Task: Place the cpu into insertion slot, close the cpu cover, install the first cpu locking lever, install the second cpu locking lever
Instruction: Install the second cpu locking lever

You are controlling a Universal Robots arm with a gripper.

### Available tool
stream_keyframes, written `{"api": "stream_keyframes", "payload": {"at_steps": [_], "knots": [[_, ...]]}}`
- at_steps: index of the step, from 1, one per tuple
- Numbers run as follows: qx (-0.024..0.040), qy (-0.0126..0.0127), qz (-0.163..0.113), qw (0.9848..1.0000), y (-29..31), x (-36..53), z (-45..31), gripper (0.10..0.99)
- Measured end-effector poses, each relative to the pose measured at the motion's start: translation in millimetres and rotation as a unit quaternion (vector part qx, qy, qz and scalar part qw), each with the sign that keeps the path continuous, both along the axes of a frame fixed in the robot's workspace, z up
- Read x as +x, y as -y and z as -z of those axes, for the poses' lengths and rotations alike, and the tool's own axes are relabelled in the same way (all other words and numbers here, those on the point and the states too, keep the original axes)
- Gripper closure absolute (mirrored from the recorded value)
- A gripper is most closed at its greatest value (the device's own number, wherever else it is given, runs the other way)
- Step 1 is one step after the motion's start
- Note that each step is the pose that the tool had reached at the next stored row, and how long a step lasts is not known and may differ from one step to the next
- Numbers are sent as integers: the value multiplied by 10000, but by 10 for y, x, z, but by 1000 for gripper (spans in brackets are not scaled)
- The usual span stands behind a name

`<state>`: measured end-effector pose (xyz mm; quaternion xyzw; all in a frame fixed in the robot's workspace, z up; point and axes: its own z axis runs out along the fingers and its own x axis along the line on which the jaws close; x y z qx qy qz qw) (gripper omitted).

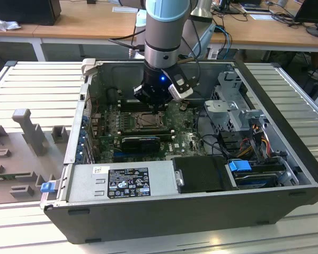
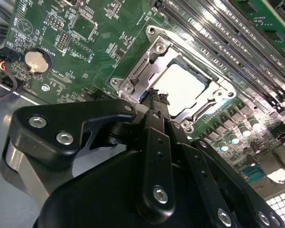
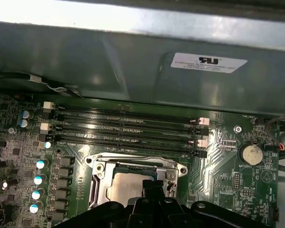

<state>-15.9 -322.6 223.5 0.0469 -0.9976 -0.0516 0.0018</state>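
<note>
End effector [image 2: 154, 97] apparently closed (tips at cpu cover [image 2: 154, 59]).

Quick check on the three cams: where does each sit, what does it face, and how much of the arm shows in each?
Exterior view: off the arm, above, looking down into the open computer case; arm and gripper over the green board.
Second wrist view: on the arm, looking past the gripper at the cpu in its insertion slot, cpu cover framing it.
First wrist view: on the arm, facing the memory slots and case wall; gripper over the cpu.
Shared: both wrist views show cpu and coin battery.
</note>
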Motion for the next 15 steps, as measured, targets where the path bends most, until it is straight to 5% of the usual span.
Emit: {"api": "stream_keyframes", "payload": {"at_steps": [7,15], "knots": [[0,0,0,10000,53,0,0,980],[5,0,0,10000,106,0,-88,980]]}}
